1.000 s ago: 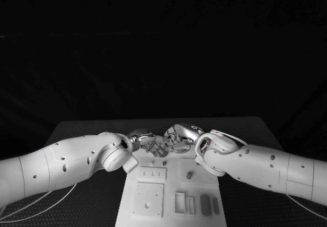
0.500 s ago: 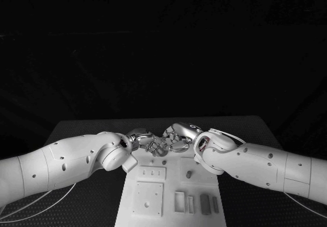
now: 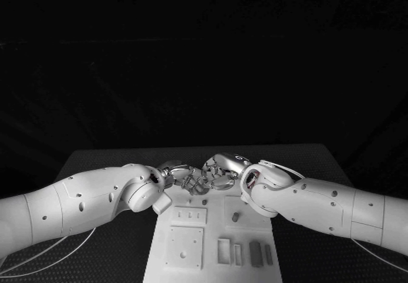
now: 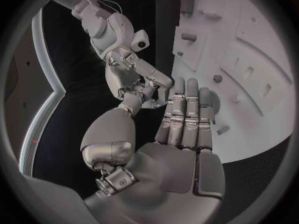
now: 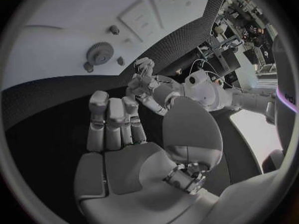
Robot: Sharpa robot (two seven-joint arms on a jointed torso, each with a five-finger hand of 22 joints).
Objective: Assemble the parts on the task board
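Black table (image 3: 102,159), task board (image 3: 213,247) lengthwise — away from robot

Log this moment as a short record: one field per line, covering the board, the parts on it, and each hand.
task board: white plate lying lengthwise in the middle of the black table
parts: small grey pieces standing in slots near the board's near end; a gear-shaped piece at the far end
left hand: above the board's far end, fingers extended side by side, nothing seen in it
right hand: facing the left hand, close to it, fingers curled; whether it holds anything cannot be told
contact between hands: cannot be told
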